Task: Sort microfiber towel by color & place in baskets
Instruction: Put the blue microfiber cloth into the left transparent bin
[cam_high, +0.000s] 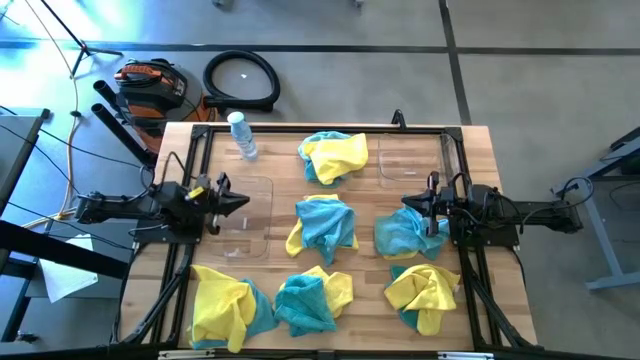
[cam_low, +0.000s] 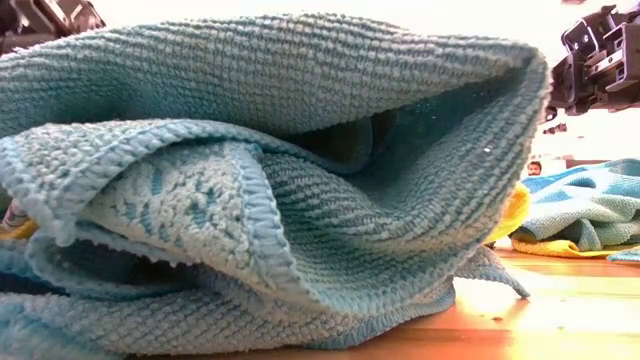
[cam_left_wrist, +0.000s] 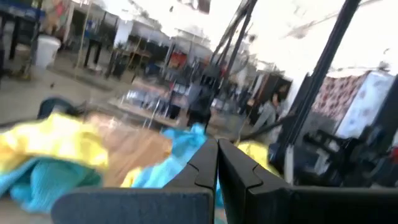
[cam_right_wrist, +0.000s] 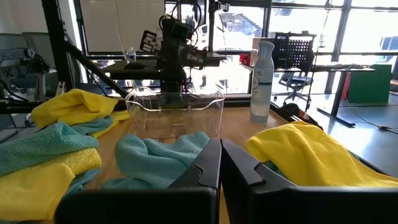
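Note:
Several piles of yellow and teal microfiber towels lie on the table: far middle (cam_high: 333, 157), centre (cam_high: 322, 222), a teal one right of centre (cam_high: 402, 235), and three along the near edge (cam_high: 225, 305) (cam_high: 310, 300) (cam_high: 425, 293). One clear basket (cam_high: 250, 235) sits on the left and another (cam_high: 410, 160) at the far right. My left gripper (cam_high: 243, 203) is shut above the left basket. My right gripper (cam_high: 406, 203) is shut and points left, just past the teal towel's (cam_right_wrist: 155, 158) far edge. In the right wrist view its fingers (cam_right_wrist: 220, 152) hold nothing, and the left basket (cam_right_wrist: 174, 118) stands ahead.
A clear water bottle (cam_high: 242, 135) stands at the far left of the table, beside the left basket. Black frame rails (cam_high: 455, 170) run along the table's sides. In the low view a teal towel (cam_low: 300, 180) close to the camera hides most of the table.

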